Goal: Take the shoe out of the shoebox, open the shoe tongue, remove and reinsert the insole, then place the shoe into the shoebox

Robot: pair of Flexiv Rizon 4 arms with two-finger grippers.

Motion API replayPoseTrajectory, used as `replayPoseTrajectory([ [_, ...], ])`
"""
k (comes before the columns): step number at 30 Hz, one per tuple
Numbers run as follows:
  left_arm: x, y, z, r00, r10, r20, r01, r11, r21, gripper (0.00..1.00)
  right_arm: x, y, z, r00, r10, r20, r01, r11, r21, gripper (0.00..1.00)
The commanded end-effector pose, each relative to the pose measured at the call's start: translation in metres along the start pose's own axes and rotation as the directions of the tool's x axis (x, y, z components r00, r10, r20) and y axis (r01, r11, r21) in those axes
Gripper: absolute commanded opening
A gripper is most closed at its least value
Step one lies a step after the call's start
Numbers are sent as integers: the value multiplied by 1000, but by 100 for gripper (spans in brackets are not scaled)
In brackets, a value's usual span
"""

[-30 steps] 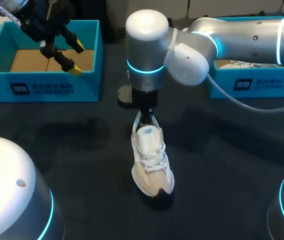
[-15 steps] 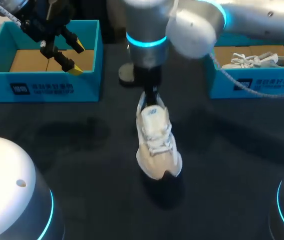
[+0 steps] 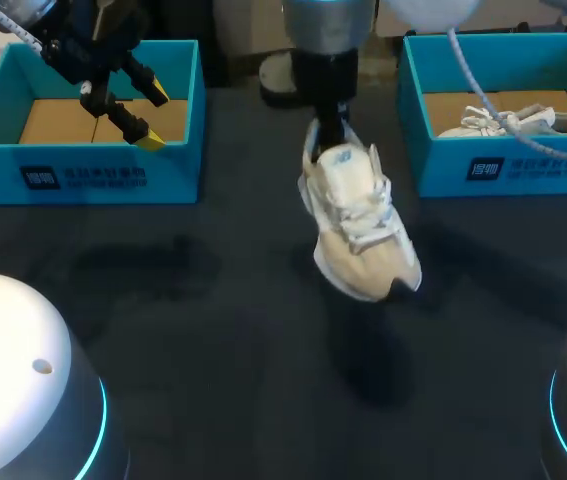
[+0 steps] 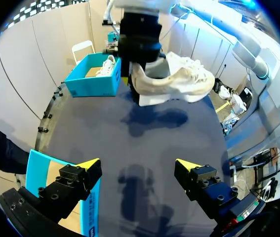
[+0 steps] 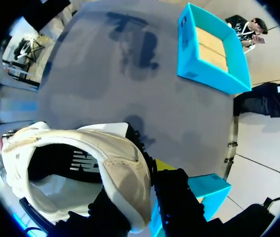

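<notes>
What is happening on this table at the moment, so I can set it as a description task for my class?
The right gripper is shut on the heel collar of a cream-and-white sneaker, holding it in the air above the table, between two blue shoeboxes. The right shoebox holds a second sneaker. The left gripper hangs open over the left shoebox, touching nothing.

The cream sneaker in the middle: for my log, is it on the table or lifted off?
Lifted: the cream sneaker hangs sole-down from the right gripper at its heel, its shadow apart on the dark table.
</notes>
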State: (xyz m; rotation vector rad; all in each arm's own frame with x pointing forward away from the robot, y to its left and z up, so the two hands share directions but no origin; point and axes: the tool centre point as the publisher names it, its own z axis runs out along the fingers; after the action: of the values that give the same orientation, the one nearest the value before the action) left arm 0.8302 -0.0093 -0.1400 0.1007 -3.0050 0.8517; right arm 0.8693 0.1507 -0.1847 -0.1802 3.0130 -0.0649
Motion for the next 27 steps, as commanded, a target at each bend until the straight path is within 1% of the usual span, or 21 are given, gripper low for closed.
replayPoseTrajectory([
  [1,0,0,0,1000,1,0,-1,1000,-2,100,-7,-5,-19,1000,8,20,-8,1000,-16,0],
  [23,0,0,0,1000,1,0,-1,1000,-2,100,-7,-5,-19,1000,8,20,-8,1000,-16,0],
  [27,0,0,0,1000,1,0,-1,1000,-2,100,-24,-33,-12,999,40,30,-39,999,-28,0],
])
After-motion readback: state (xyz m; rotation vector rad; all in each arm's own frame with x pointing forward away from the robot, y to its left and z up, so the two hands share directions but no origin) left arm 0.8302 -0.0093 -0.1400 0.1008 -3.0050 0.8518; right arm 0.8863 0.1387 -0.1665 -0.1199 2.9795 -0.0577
